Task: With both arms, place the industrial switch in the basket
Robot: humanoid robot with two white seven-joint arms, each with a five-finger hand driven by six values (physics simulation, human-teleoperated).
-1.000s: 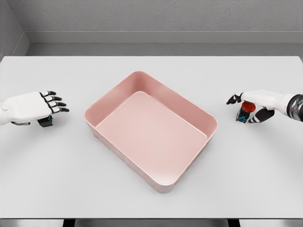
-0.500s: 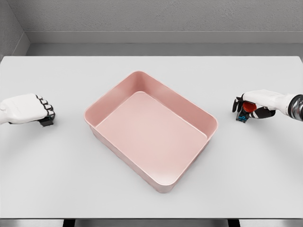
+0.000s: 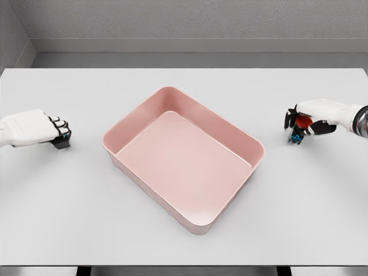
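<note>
Small industrial switch with red button and teal-black body [image 3: 298, 131] sitting at table's right side, mostly covered by white right hand [image 3: 310, 117] with fingers wrapping it. Second dark switch [image 3: 62, 141] at left, nearly hidden under left hand [image 3: 34, 127] curling closed on it. Empty pink rectangular plastic basket [image 3: 247, 138] lying between, on white table [image 3: 184, 241], well apart from both.

We note a white counter [image 3: 184, 241] filling most of the view, its surface smooth and matte. Behind its far edge runs a grey floor strip [image 3: 195, 60], and above that a grey textured back wall [image 3: 190, 20]. A second grey wall [image 3: 12, 34] meets it at the left corner.
</note>
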